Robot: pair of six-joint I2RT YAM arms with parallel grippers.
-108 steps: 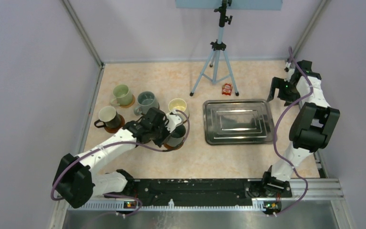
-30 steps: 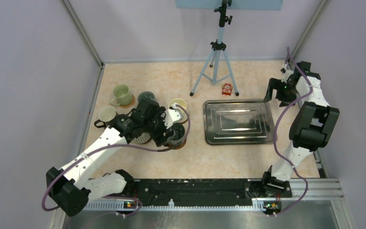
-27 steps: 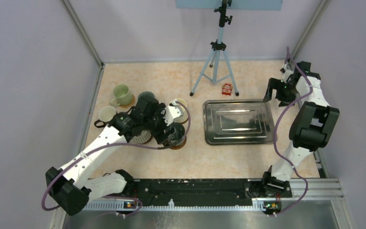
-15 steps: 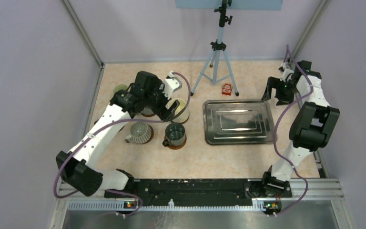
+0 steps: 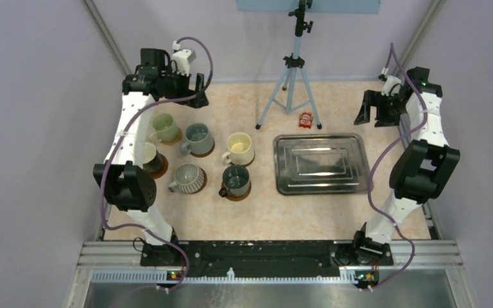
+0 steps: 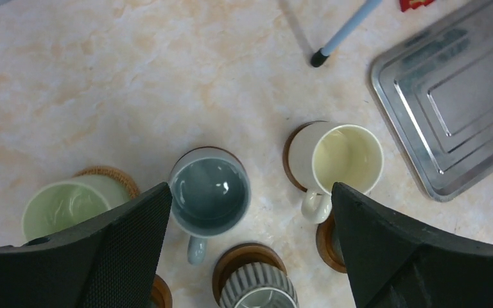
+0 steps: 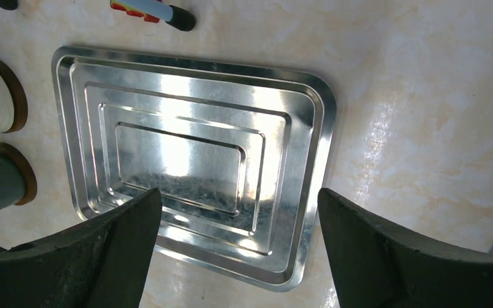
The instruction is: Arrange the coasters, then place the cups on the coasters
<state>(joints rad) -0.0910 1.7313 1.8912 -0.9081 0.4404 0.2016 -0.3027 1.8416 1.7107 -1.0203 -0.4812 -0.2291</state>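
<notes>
Beige marble table (image 5: 334, 212): six ceramic mugs (image 5: 239, 147) on round brown coasters (image 6: 244, 253). Left claw (image 6: 250, 192), right claw (image 7: 239, 192) released. Likely complete; retract arms.

Reddish-brown coasters (image 6: 247, 252); cups (image 6: 210, 192) pale green, grey-blue, cream (ribbed grey cup (image 5: 188, 178) too)

Six upright cups (image 5: 239, 148) each sit on a reddish-brown coaster (image 6: 239, 256).

The steel tray (image 7: 192, 96) is bright, mirror-glossy pressed metal; the mugs (image 6: 210, 192) are smooth glazed ceramic, the grey mug (image 5: 188, 178) ribbed; the coasters (image 6: 237, 256) look matt brown wood; the bench (image 6: 135, 77) is smooth and marbled
</notes>
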